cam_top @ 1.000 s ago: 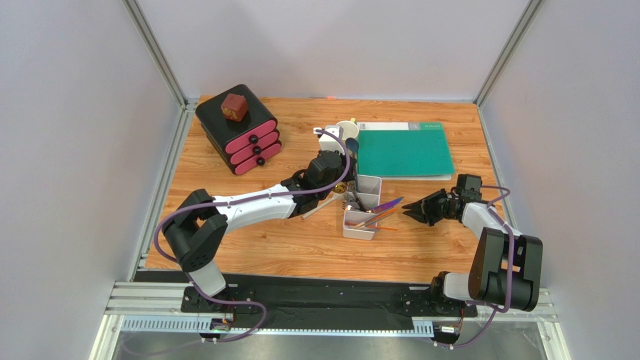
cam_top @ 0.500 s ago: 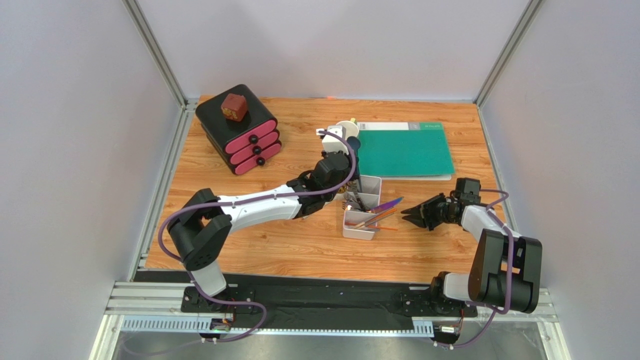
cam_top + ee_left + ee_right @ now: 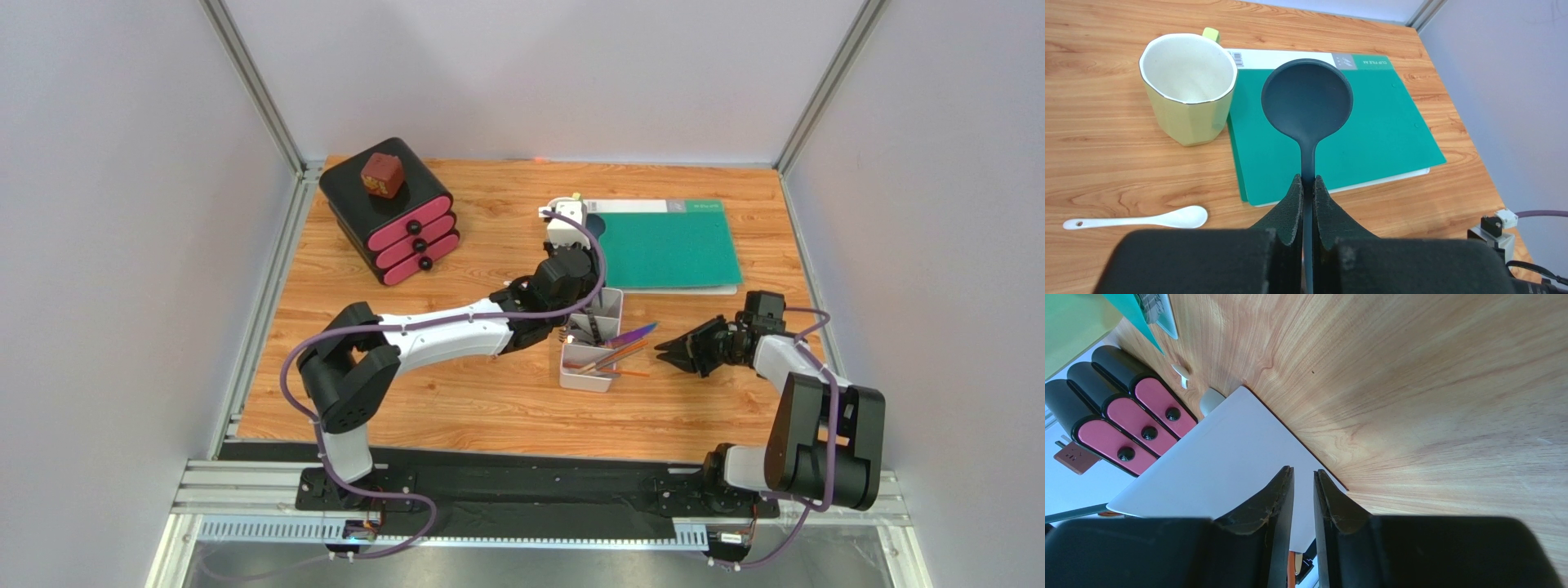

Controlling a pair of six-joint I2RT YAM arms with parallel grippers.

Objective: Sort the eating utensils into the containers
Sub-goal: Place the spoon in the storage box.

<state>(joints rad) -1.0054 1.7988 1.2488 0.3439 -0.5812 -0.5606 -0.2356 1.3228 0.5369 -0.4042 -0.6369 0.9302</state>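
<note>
Dark spoon (image 3: pixel 1307 101) pinched by outstretched left arm's (image 3: pixel 429 333) jaws.

Your matte black left claw (image 3: pixel 1303 196) has a slim, round-bowled dark slate-blue spoon (image 3: pixel 1307 101) in it. Beyond the claw tips lies a flat green folder (image 3: pixel 1370 131) with a white strip along its far edge. Left of that is a faceted pale yellow-green mug (image 3: pixel 1187 113), speckled off-white inside. Just left of the claw lies a glossy white spoon (image 3: pixel 1137 219). The wooden counter (image 3: pixel 1100 153) is orange-brown with darker grain. Ahead of your black right claw (image 3: pixel 1303 478), the small plastic tray (image 3: pixel 1229 468) is plain white. Beyond it, the black box (image 3: pixel 1146 432) has pink drawer fronts.
</note>
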